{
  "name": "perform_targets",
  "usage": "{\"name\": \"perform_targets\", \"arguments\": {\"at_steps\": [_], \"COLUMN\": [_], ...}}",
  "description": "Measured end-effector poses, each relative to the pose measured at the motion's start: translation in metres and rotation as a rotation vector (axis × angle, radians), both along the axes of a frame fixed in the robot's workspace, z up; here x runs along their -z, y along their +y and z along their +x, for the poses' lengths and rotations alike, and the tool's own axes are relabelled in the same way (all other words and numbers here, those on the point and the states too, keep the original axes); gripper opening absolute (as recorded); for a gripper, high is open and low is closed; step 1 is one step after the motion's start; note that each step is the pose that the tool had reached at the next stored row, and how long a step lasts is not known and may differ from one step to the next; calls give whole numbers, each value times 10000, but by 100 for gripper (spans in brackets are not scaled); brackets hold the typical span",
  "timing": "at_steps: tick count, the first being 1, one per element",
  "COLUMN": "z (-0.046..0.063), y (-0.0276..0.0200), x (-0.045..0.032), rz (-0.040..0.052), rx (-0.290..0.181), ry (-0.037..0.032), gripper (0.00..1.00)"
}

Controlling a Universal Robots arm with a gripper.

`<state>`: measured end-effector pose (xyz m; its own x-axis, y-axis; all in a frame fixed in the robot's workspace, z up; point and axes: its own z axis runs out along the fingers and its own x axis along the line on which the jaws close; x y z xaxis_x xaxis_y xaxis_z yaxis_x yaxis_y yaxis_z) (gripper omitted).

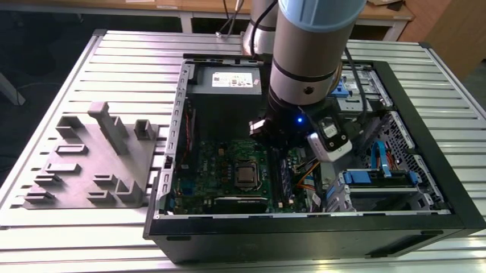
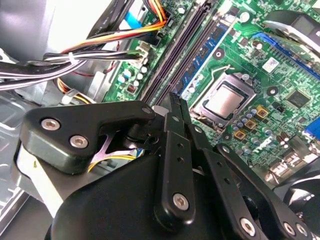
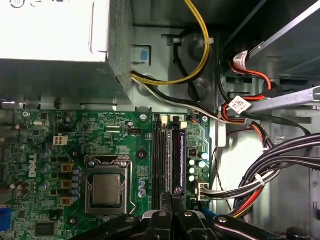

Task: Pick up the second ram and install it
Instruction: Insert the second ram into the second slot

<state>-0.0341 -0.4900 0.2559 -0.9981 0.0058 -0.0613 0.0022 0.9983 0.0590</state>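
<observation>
Arm is reaching down into open computer case, which is lying on slatted metal surface; grey holder block is sitting on the surface at the exterior view's left, just beside the case; end effector is hovering low over green motherboard, right over the middle of the black slot rails; end effector is looking clenched in both wrist views, fingers drawn together with no gap showing; second ram is standing on edge, running parallel to and just beside the slot rails, its middle meeting the fingertips; cannot tell whether the fingers are pinching it or only touching it, nor whether it is fully seated; processor socket is sitting beside the rails on the side away from the cable bundle; grey power supply box is lying beyond the far end of the rails, yellow and black wires trailing from it
</observation>
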Motion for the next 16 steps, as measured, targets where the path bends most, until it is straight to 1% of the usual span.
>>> {"name": "perform_targets", "arguments": {"at_steps": [6,10,11,16], "z": [0,0,-2,-9], "y": [0,0,0,0], "x": [70,93,123,160], "rz": [-39,-55,-65,-67], "rx": [0,0,0,1], "ry": [0,0,0,0], "gripper": [8,8,8,8]}}
